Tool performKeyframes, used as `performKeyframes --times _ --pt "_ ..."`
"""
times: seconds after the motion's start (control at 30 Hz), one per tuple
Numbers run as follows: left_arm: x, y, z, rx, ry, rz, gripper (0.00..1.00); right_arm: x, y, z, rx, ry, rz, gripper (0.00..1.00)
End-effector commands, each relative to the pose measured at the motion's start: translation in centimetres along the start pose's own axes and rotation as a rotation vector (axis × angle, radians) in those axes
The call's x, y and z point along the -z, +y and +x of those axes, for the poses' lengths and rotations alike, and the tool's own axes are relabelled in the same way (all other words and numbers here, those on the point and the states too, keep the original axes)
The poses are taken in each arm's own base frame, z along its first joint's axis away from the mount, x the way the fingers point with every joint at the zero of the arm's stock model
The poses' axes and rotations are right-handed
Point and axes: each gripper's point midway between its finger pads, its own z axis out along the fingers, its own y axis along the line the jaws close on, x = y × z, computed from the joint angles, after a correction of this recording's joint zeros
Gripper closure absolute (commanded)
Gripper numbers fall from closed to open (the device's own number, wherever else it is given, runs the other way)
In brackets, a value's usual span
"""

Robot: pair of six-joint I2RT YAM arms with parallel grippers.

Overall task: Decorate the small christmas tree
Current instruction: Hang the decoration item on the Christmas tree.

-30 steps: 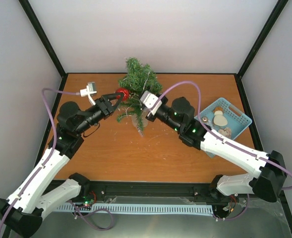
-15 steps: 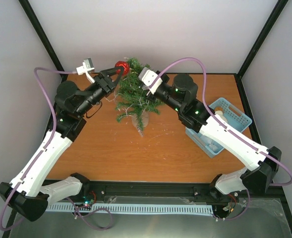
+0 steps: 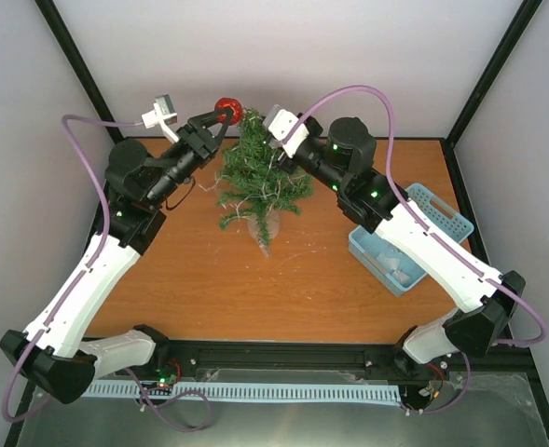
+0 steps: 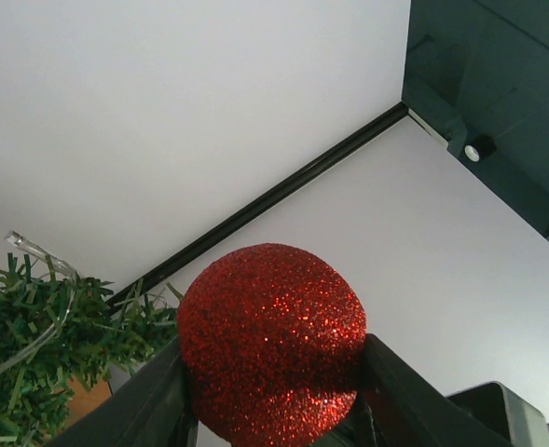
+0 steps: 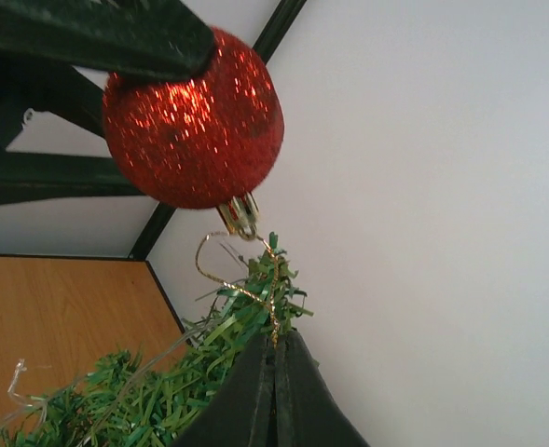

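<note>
The left gripper (image 3: 218, 118) stands partly open, its jaws clamped on either side of a red glitter ball (image 4: 272, 335), gripping it low on its round body. The ball's gold cap (image 5: 241, 214) points away from the left fingers toward the right gripper (image 5: 276, 358). That one is pinched fully shut just below the ball. A gold hanging loop (image 5: 229, 265) curls out of the cap and runs down into the seam between the right fingertips. The thread is very thin, so I judge rather than plainly see that it is caught there.

The tip of the small christmas tree (image 3: 255, 182) rises right beside the closed right fingers and beneath the ball. The rest of the tree spreads down and away from both grippers. It stands on the table (image 3: 302, 289), between the two arms. A pale blue basket (image 3: 446, 219) lies well behind the right gripper, partly under that arm's forearm.

The tree will likely handle as a light, top-heavy thing. Its needles are soft and yielding and its twigs springy, and a sideways push could tip it on its small foot. The loop should go over the top sprig or a firm twig near the trunk, lowered gently, not dragged through the needles. The ball looks light, and its gritty surface grips well.
</note>
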Motion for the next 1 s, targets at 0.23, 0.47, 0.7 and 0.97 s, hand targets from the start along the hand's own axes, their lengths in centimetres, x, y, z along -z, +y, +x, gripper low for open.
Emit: performKeyframes --times 0.23,0.47,0.7,0.97 --pt "-0.7 -1.8 -1.9 -0.069 -0.068 0.035 0.60 -1.2 -1.5 0.0 0.005 0.027 -0.011 0.97" --pt "-1.0 -1.0 -2.2 -0.075 -0.088 0.003 0.60 -1.5 -1.7 0.7 -0.009 0.046 -0.025 0.97" --pt "-1.1 -0.1 -2.1 -0.071 -0.093 -0.026 0.60 -1.9 -1.5 1.3 -0.017 0.064 -0.050 0.97" --pt "-1.4 1.2 -1.2 -0.049 -0.065 -0.043 0.60 -2.2 -0.7 1.8 -0.022 0.090 -0.096 0.97"
